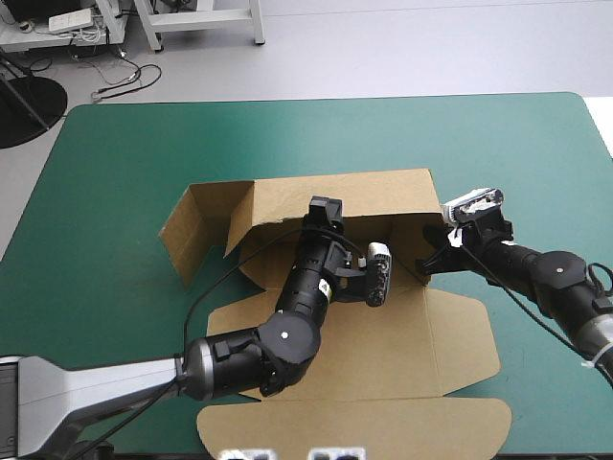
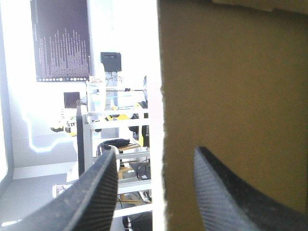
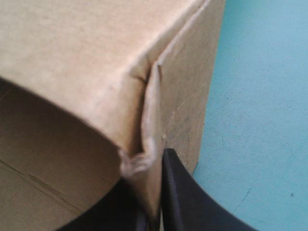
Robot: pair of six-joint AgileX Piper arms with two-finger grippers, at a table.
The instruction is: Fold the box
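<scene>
The brown box lies partly folded in the middle of the teal-green table. Its back wall stands raised, and a side flap splays out to the left. My left gripper is up at the back wall; in the left wrist view it is open, with the wall's edge standing between the black fingers. My right gripper is at the box's right back corner. In the right wrist view it is pinched on the corner's board wall.
The box's lid panel lies flat toward the near edge, its rounded flap reaching the front of the table. Bare teal-green cover surrounds the box at the left, at the far side and at the right.
</scene>
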